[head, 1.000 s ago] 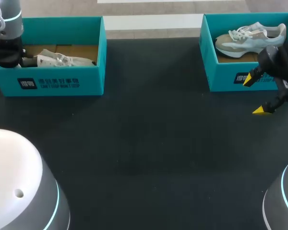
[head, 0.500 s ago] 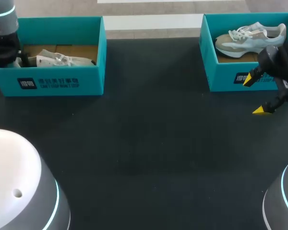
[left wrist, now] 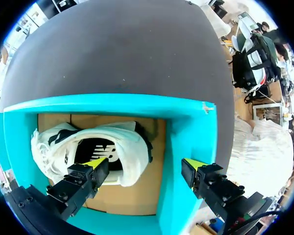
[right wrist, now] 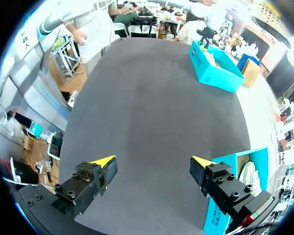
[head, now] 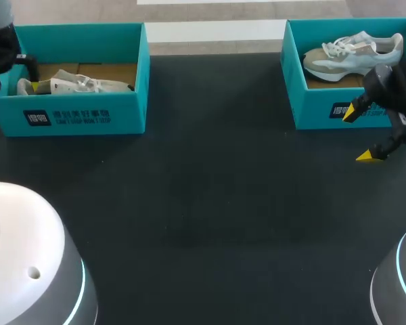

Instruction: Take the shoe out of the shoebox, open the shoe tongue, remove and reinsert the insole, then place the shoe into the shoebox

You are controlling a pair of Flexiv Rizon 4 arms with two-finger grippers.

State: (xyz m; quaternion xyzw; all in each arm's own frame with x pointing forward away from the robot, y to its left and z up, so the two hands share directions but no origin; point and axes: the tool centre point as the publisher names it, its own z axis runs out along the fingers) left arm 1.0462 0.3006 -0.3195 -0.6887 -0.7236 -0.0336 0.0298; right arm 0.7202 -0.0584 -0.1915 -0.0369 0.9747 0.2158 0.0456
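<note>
A white shoe [head: 78,84] sits upright in the teal shoebox [head: 81,116] at the table's back left. In the left wrist view the shoe [left wrist: 127,147] shows its dark insole, and the shoebox wall [left wrist: 179,142] runs between my fingers. My left gripper [head: 12,76] [left wrist: 144,166] hangs open above the box's left end, one finger over the shoe's heel and the other outside the wall, holding nothing. A second shoe [head: 352,55] lies in another teal box [head: 325,108] at the back right. My right gripper [head: 360,134] [right wrist: 152,161] stands open and empty in front of that box.
Dark tabletop [head: 210,189] stretches between the two boxes and toward the front. In the right wrist view the right box's corner [right wrist: 225,164] is beside my gripper, and the left box [right wrist: 213,66] lies far ahead across the table.
My left gripper has opened, let go of the white shoe's heel and drawn up and to the left. The shoe stays in the box. The right arm has not moved.
</note>
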